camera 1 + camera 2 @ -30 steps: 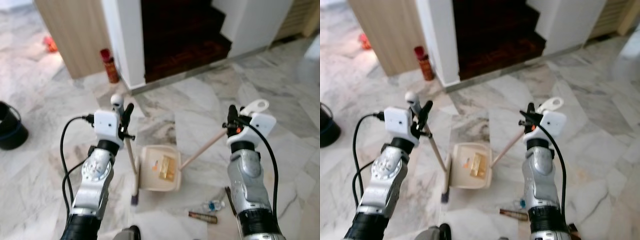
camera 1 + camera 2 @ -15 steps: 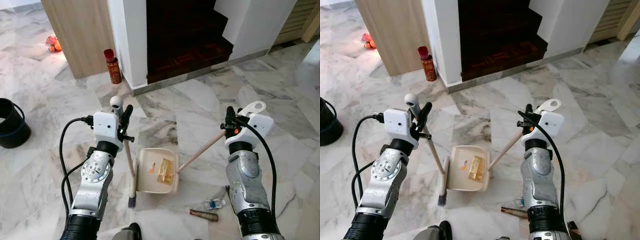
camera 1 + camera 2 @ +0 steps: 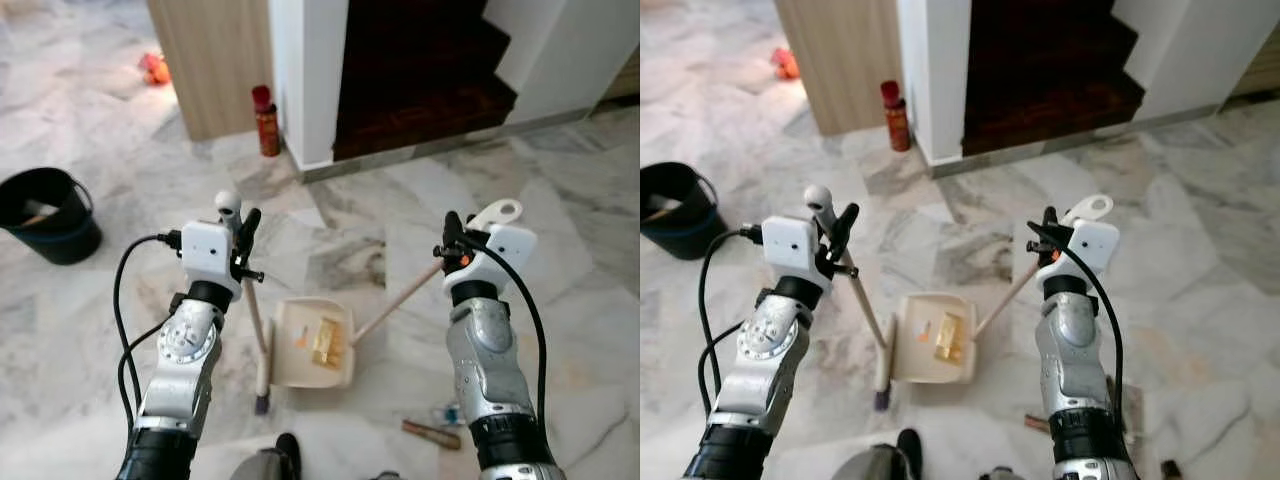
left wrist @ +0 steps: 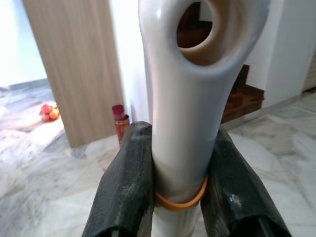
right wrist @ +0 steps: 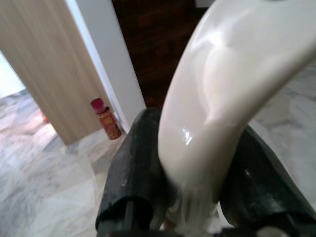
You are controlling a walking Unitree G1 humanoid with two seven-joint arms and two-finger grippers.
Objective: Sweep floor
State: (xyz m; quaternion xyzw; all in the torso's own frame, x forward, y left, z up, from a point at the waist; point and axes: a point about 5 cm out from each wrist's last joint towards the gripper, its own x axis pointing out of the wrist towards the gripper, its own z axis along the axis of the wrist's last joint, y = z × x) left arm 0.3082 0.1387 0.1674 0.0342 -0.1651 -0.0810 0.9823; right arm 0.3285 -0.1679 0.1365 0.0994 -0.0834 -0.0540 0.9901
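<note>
Your dustpan (image 3: 314, 343) sits flat on the marble floor (image 3: 90, 330) between the two arms, already holding a gold wrapper (image 3: 326, 340) and a small orange bit. Its long handle (image 3: 395, 304) slants up and to the robot's right into the right gripper (image 3: 452, 240), whose fingers are clamped on the white grip, as the right wrist view shows. The broom (image 3: 252, 320) stands just beside the pan's left edge, nearly upright, bristles on the floor, with its white top pinched tight in the left gripper (image 3: 243, 240).

What matters next: a brown tube (image 3: 431, 434) and a small plastic bottle (image 3: 446, 412) lie near the right arm's base, behind the pan's closed back and nearer the robot. I'd say you need to turn or pull back first. Both forearms are raised with wrists up. The black bucket (image 3: 50, 214) sits well apart, far left.
</note>
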